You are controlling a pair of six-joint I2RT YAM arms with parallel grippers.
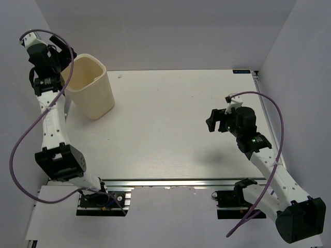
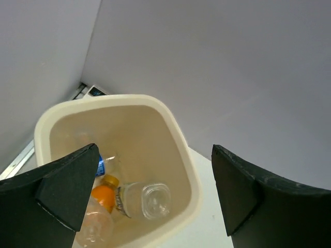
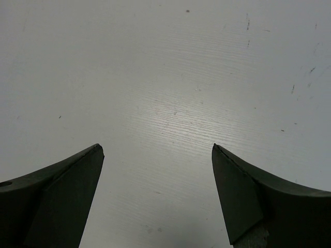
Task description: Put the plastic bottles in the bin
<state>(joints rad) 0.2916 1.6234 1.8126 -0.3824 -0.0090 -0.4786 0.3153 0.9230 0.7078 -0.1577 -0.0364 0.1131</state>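
The cream bin [image 1: 92,87] stands at the table's far left corner. In the left wrist view I look down into the bin [image 2: 178,135]. On its bottom lie a clear bottle [image 2: 145,199], an orange bottle [image 2: 103,194], a bottle with a blue label [image 2: 101,166] and another clear bottle [image 2: 96,227]. My left gripper [image 1: 65,52] hangs above the bin's left rim. The left gripper [image 2: 155,155] is open with nothing between its fingers. My right gripper [image 1: 211,122] hovers over the right half of the table. The right gripper [image 3: 158,150] is open and empty.
The white table [image 1: 170,119] shows only bare surface [image 3: 170,77] under the right gripper. Grey walls close in at the back and on both sides. The bin sits close to the left wall.
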